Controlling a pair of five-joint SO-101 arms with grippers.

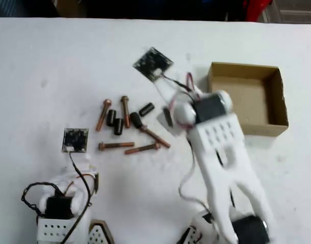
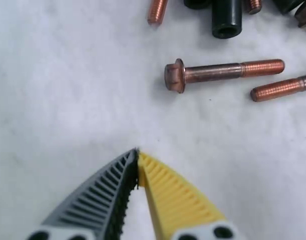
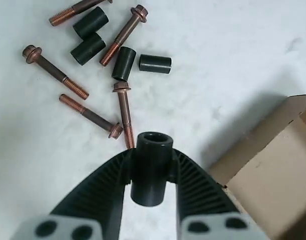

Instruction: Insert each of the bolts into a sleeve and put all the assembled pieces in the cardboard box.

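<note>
Pinching a black sleeve near the bolts, the right end effector might twist it if misaligned; the left end effector sat closed.

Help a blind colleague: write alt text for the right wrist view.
The right gripper clamps a black sleeve. Beyond lie five copper bolts and four loose sleeves on a white table, with a cardboard box nearby.

Beneath me lies a white table, its far edge meeting a dark room with something red at one end.
</note>
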